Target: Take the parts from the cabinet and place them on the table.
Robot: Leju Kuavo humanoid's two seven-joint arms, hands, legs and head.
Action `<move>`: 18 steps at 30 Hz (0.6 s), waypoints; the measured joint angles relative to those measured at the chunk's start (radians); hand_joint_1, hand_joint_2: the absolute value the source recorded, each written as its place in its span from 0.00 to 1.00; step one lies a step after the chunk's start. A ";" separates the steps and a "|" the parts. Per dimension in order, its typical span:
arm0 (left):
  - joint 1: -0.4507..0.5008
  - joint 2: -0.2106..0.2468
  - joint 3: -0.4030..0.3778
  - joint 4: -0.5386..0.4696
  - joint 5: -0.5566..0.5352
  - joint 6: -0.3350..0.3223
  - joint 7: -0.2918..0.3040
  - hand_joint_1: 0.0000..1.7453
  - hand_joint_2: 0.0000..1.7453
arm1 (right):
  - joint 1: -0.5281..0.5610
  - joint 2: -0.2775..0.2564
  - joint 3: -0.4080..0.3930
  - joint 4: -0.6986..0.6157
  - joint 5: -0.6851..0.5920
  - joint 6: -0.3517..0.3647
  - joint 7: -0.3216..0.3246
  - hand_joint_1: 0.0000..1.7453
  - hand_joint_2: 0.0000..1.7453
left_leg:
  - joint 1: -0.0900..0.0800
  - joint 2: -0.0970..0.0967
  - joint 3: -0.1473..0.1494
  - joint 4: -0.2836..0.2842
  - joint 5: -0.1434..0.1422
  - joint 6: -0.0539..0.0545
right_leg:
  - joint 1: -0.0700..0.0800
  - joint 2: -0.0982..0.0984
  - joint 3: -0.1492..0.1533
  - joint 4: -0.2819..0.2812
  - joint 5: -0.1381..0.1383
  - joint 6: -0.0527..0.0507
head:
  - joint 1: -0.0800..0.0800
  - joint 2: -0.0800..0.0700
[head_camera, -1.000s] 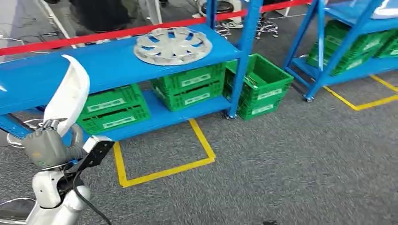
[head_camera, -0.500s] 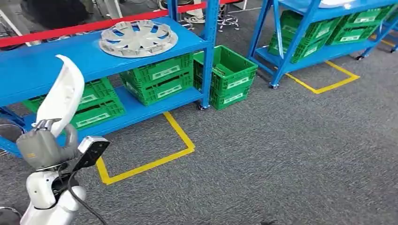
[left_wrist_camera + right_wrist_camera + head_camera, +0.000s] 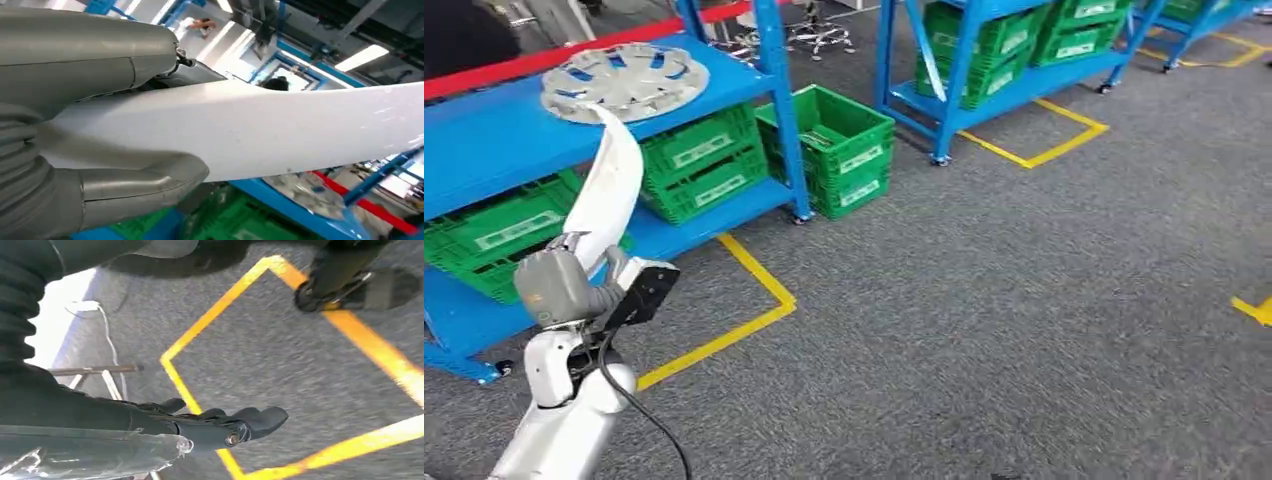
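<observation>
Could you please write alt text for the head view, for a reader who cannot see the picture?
The robot's left hand holds a long white curved part upright above grey carpet. Behind it, a blue shelf carries a silver wheel cover and green crates; yellow floor tape marks the floor.

The left arm (image 3: 564, 420) is a run of rounded silver-white segments, glossy like painted metal, with a thin black cable (image 3: 639, 420) looping loosely beside it. Above it sits a matte grey wrist housing (image 3: 549, 285) bearing a small yellowish marking, and a flat black camera module (image 3: 639, 292) juts out next to it. Seen close up, the left robot hand (image 3: 100, 145) has a grey ribbed cover, a thick smooth grey thumb and a small screw. The right robot hand (image 3: 220, 422) shows dark fingers and a bright metal pin.
</observation>
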 joint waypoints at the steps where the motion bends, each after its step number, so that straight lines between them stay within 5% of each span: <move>1: 0.001 0.000 0.000 0.004 0.000 0.004 -0.003 1.00 1.00 | -0.001 0.000 0.000 0.001 0.000 -0.001 -0.001 0.00 1.00 | -0.002 -0.024 -0.032 0.081 -0.051 0.001 | 0.001 0.009 -0.008 0.000 0.006 -0.005 | -0.002 0.000; 3: 0.004 0.001 0.002 0.014 0.001 0.008 -0.007 1.00 1.00 | -0.001 0.001 0.000 0.001 0.000 0.000 -0.003 0.00 1.00 | -0.006 -0.038 -0.095 0.240 -0.119 0.003 | 0.008 0.033 -0.021 0.001 0.015 -0.011 | -0.003 0.000; 4: 0.005 0.001 0.003 0.019 0.002 0.008 -0.010 1.00 1.00 | 0.001 0.001 0.000 0.001 -0.001 0.000 -0.003 0.00 1.00 | -0.009 -0.039 -0.108 0.272 -0.119 0.007 | 0.010 0.047 -0.026 0.002 0.020 -0.012 | -0.001 0.000; 5: 0.005 0.001 0.005 0.023 0.004 0.010 -0.012 1.00 1.00 | 0.003 0.003 0.000 0.001 -0.001 0.000 -0.003 0.00 1.00 | -0.012 -0.040 -0.096 0.256 -0.095 0.012 | 0.013 0.060 -0.031 0.004 0.022 -0.012 | -0.002 0.000; 7: 0.005 0.000 0.009 0.026 0.013 0.017 -0.014 1.00 1.00 | 0.003 0.003 0.000 0.001 -0.002 -0.001 -0.004 0.00 1.00 | -0.014 -0.051 -0.020 0.116 -0.010 0.024 | 0.014 0.088 -0.038 0.010 0.026 -0.010 | -0.002 0.000; 8: 0.005 0.000 0.011 0.026 0.015 0.022 -0.015 1.00 1.00 | 0.003 0.003 0.000 0.001 -0.003 -0.002 -0.006 0.00 1.00 | -0.013 -0.078 0.028 0.032 0.022 0.028 | 0.014 0.098 -0.039 0.013 0.027 -0.008 | -0.002 0.000; 9: 0.005 0.000 0.012 0.026 0.015 0.032 -0.018 1.00 1.00 | 0.002 0.003 0.000 0.001 -0.005 -0.004 -0.010 0.00 1.00 | -0.011 -0.120 0.059 -0.012 0.014 0.033 | 0.019 0.108 -0.048 0.018 0.026 -0.006 | -0.001 0.000; 11: 0.008 -0.003 0.015 0.027 0.024 0.050 -0.022 1.00 1.00 | 0.002 0.003 0.000 0.001 -0.011 -0.011 -0.017 0.00 1.00 | -0.008 -0.109 0.058 -0.033 0.006 0.031 | 0.016 0.129 -0.063 0.027 0.035 0.006 | -0.003 0.000; 13: 0.013 -0.008 0.019 0.027 0.039 0.066 -0.027 1.00 1.00 | 0.007 0.003 -0.001 0.002 -0.021 -0.022 -0.023 0.00 1.00 | -0.007 -0.092 0.051 -0.036 0.007 0.040 | 0.014 0.146 -0.075 0.026 0.043 0.018 | -0.002 0.000; 14: 0.013 -0.013 0.025 0.026 0.051 0.073 -0.033 1.00 1.00 | 0.012 0.002 -0.003 0.005 -0.024 -0.029 -0.029 0.00 1.00 | 0.000 -0.076 0.051 -0.040 0.010 0.044 | 0.015 0.137 -0.085 0.035 0.034 0.018 | -0.006 0.000; 15: 0.016 -0.018 0.029 0.026 0.066 0.083 -0.043 1.00 1.00 | 0.014 0.005 -0.006 0.005 -0.026 -0.044 -0.037 0.00 1.00 | 0.000 -0.071 0.051 -0.040 0.012 0.049 | 0.020 0.077 -0.099 0.071 0.004 0.029 | 0.009 0.000; 16: 0.021 -0.020 0.035 0.024 0.077 0.094 -0.055 1.00 1.00 | 0.014 0.006 -0.007 0.005 -0.027 -0.060 -0.045 0.00 1.00 | -0.002 -0.059 0.051 -0.040 0.012 0.052 | 0.014 0.042 -0.132 0.145 -0.037 0.038 | 0.018 0.000; 18: 0.035 -0.019 0.050 0.023 0.113 0.098 -0.077 1.00 1.00 | 0.011 0.009 -0.007 0.005 -0.028 -0.082 -0.060 0.00 1.00 | -0.003 -0.030 0.050 -0.040 0.012 0.052 | 0.003 0.016 -0.205 0.309 -0.106 0.051 | 0.018 0.000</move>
